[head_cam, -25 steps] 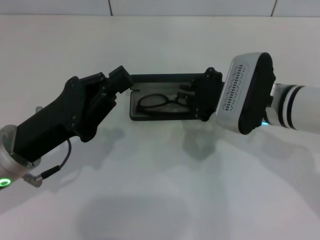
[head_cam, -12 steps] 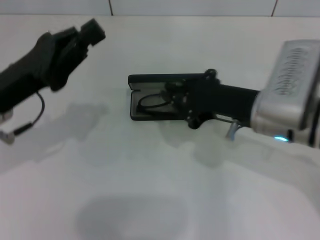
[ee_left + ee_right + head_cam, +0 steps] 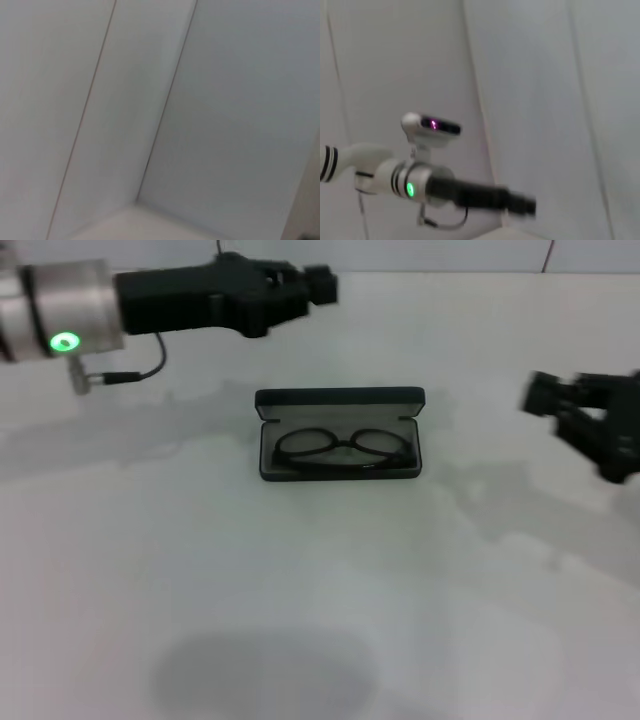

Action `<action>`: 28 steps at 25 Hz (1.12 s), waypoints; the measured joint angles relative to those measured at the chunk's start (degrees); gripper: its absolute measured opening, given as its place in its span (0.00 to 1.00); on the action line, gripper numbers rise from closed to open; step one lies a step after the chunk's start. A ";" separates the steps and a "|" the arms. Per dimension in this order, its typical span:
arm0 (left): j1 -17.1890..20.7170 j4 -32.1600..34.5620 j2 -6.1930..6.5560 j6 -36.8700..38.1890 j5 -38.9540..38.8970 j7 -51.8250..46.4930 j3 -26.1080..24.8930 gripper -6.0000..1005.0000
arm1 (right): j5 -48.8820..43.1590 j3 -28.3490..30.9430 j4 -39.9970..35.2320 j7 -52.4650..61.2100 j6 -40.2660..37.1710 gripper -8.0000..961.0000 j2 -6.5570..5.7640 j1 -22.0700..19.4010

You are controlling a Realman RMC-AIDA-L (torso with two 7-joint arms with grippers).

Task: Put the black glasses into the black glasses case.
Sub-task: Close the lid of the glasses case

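The black glasses case (image 3: 340, 398) lies open in the middle of the white table, its lid standing up at the far side. The black glasses (image 3: 345, 448) rest folded inside it on the grey lining. My left gripper (image 3: 322, 286) hangs high beyond the case at the far side, pointing right and well clear of it. The right wrist view also shows this left gripper (image 3: 527, 206) on its arm, against the wall. My right gripper (image 3: 545, 398) is off to the right of the case, apart from it and holding nothing that I can see.
The white table (image 3: 300, 590) spreads out around the case. A tiled white wall (image 3: 225, 100) stands behind the table and fills the left wrist view. A cable (image 3: 130, 375) dangles from my left wrist.
Both grippers have pulled away from the case: the left moved back, the right withdrew to the right. The glasses stay in the open case.
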 joint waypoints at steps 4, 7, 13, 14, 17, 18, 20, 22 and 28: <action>-4.57 0.08 -1.58 -7.24 11.11 -2.27 0.02 0.15 | 0.01 8.07 7.09 -2.03 -7.11 0.15 -0.10 0.00; -6.64 0.08 -3.74 -13.04 17.33 -3.52 0.01 0.17 | 0.26 10.07 10.69 -3.34 -8.50 0.15 -0.06 -0.07; -8.37 -0.11 -5.72 -18.38 23.00 -5.57 0.25 0.28 | 0.13 10.23 13.38 -5.26 -8.31 0.16 0.01 0.91; -8.47 -0.21 -5.84 -18.88 23.48 -5.78 0.33 0.28 | 0.13 10.25 13.68 -5.48 -8.29 0.17 0.03 1.18; -8.55 -0.28 -6.17 -20.20 25.32 -6.61 0.37 0.28 | 0.13 10.33 14.47 -5.83 -8.18 0.17 0.07 1.96; -8.53 -0.31 -6.22 -20.45 25.61 -6.77 0.41 0.28 | 0.13 10.34 14.66 -6.00 -8.08 0.17 0.06 2.23; -8.32 -0.35 -6.27 -20.78 25.94 -6.82 0.48 0.28 | 0.13 10.36 14.81 -6.20 -7.76 0.17 0.04 2.53; -8.18 -0.35 -6.31 -20.94 26.22 -6.83 0.51 0.28 | 0.13 10.27 14.84 -6.27 -7.27 0.18 0.04 2.76; -8.02 -0.46 -6.40 -20.70 27.90 -7.54 0.55 0.28 | 0.08 10.08 15.65 -6.31 -6.26 0.19 0.08 3.89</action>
